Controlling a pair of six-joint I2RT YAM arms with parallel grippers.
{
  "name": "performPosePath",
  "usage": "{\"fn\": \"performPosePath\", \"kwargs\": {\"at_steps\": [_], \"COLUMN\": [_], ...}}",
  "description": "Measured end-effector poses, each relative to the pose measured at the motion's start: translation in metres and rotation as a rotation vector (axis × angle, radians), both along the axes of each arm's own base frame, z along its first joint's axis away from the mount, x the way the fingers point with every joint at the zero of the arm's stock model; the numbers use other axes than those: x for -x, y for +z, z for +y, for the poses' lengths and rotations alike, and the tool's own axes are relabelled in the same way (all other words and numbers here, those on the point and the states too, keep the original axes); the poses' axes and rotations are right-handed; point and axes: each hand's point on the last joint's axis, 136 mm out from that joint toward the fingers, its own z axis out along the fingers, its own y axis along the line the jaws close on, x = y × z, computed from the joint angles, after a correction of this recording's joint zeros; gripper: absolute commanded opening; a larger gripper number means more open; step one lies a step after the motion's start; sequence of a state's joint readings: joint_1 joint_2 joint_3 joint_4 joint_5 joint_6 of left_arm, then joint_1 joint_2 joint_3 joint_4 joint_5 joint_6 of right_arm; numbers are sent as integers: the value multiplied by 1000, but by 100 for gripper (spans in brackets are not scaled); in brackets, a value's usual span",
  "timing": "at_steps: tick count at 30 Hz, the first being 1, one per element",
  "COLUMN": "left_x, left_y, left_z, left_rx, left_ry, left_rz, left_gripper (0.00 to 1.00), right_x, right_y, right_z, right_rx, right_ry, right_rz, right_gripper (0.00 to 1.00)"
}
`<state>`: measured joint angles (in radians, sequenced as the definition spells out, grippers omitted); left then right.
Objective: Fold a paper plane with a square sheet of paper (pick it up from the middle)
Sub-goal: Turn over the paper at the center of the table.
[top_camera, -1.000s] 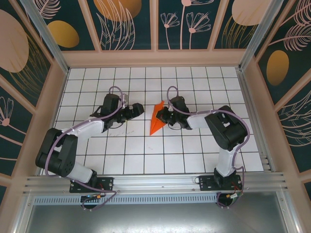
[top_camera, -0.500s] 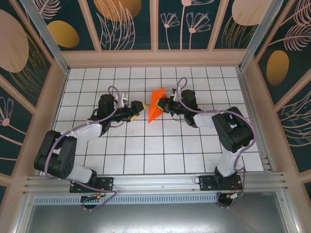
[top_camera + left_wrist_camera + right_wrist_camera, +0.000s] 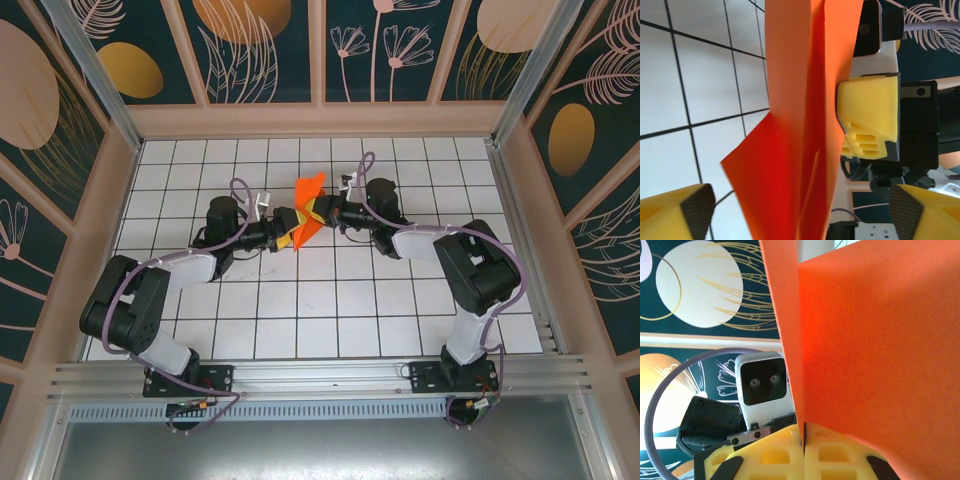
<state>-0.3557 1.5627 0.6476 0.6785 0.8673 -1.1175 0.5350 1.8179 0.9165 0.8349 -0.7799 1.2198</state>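
The paper plane (image 3: 309, 204), a folded orange-red dart with lengthwise creases, is held up above the floor at the middle back. My right gripper (image 3: 323, 212) is shut on its lower edge; in the right wrist view the two yellow pads (image 3: 785, 455) press together on the paper plane (image 3: 875, 350). My left gripper (image 3: 291, 224) faces it from the left and stands open. In the left wrist view the paper plane (image 3: 790, 125) hangs between the wide-apart left fingertips (image 3: 680, 212), touching neither. The right gripper's yellow fingers (image 3: 867, 117) grip the fold just beyond.
A white gridded floor (image 3: 300, 300) lies under both arms. Patterned walls with pale wooden frames (image 3: 320, 118) enclose three sides. An aluminium rail (image 3: 320, 375) runs along the near edge by the arm bases. The left wrist camera (image 3: 764, 382) faces the right gripper closely.
The right gripper has lifted the paper plane off the floor and carried it back and left. The left gripper has swung right until its open jaws straddle the paper.
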Motion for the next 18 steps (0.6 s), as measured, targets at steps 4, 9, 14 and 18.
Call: {"fn": "performPosePath", "kwargs": {"at_steps": [4, 9, 14, 18], "left_x": [-1, -2, -3, -2], "left_y": [5, 5, 3, -1], "left_z": [-1, -1, 0, 1], "left_rx": [11, 6, -5, -22], "left_ry": [0, 2, 6, 3], "left_rz": [-18, -33, -40, -45], "left_gripper": [64, 42, 23, 14], "right_x": [0, 0, 1, 3], "right_y": [0, -4, -5, -10], "right_z": [2, 3, 3, 3], "right_rx": [-3, -1, -1, 18], "right_ry": [9, 10, 19, 23], "right_rz": [7, 25, 28, 36], "right_gripper": [6, 6, 10, 25]}}
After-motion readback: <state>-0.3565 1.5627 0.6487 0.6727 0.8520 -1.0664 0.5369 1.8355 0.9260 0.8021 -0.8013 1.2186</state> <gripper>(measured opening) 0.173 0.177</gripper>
